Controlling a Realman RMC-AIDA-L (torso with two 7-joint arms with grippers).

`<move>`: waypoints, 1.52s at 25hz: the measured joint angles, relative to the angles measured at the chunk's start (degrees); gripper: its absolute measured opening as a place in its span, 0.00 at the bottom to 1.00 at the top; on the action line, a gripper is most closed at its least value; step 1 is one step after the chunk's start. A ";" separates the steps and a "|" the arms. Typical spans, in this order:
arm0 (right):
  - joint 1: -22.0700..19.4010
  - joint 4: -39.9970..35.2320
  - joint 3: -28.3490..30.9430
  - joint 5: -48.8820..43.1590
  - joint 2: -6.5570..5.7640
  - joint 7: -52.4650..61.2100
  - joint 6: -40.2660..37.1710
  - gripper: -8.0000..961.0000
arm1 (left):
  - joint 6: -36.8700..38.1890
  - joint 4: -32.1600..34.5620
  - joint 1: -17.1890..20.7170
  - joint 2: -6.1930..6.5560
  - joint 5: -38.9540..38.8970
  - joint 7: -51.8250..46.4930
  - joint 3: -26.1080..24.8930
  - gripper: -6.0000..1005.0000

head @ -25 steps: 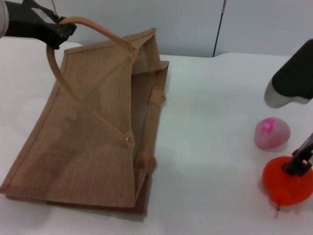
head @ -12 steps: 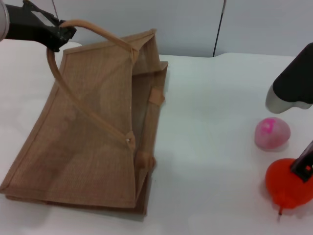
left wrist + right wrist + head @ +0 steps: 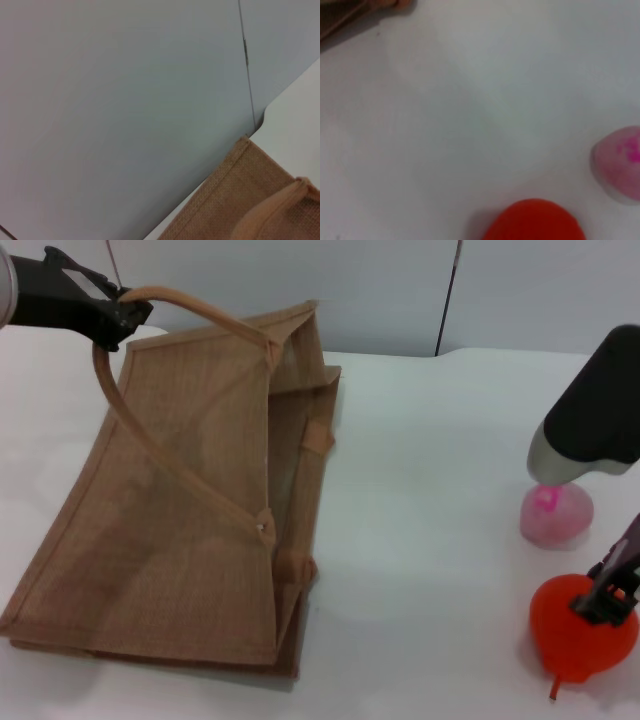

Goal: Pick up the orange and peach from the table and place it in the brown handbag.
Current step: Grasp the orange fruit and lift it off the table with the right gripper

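Left gripper (image 3: 118, 312) clamped on brown handbag (image 3: 180, 510) handle, right gripper (image 3: 605, 602) on top of orange (image 3: 572, 635), peach (image 3: 556, 515) beside

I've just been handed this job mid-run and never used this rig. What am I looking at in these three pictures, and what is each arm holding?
It is a two-armed robot at a white table. The wide picture comes from its head; the other two come from cameras on its wrists. The left gripper holds up one handle of the brown handbag, which lies on its side with its mouth towards the fruit. The right gripper is down on the orange; whether it has a firm grip is unclear. The peach lies on the table just beyond.
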 joint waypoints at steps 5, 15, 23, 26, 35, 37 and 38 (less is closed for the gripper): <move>-0.01 1.16 -1.03 0.15 -0.01 0.16 1.19 0.38 | -0.17 0.16 0.05 0.00 -0.07 -0.04 -1.01 0.13; 0.56 1.86 -1.15 -0.21 -0.30 0.58 1.52 0.72 | -0.64 0.54 0.28 0.00 -0.21 -0.13 -1.41 0.13; 0.83 4.39 -1.48 0.37 -0.05 0.46 0.87 0.88 | -0.74 0.64 0.28 0.00 -0.34 -0.16 -1.35 0.13; 1.24 5.71 -2.88 0.39 0.15 0.47 0.16 0.88 | -0.74 0.66 0.28 0.00 -0.37 -0.16 -1.32 0.13; 2.47 10.26 -2.98 0.29 0.34 1.60 -3.05 0.87 | -0.62 0.36 0.21 -0.01 -0.43 -0.16 -0.97 0.13; 2.70 10.50 -2.87 0.07 0.34 1.83 -3.64 0.87 | -0.45 0.30 0.23 -0.04 -0.44 -0.16 -0.97 0.13; 2.82 10.65 -2.86 -0.01 0.34 1.94 -3.85 0.87 | -0.38 0.26 0.25 -0.06 -0.45 -0.16 -0.97 0.13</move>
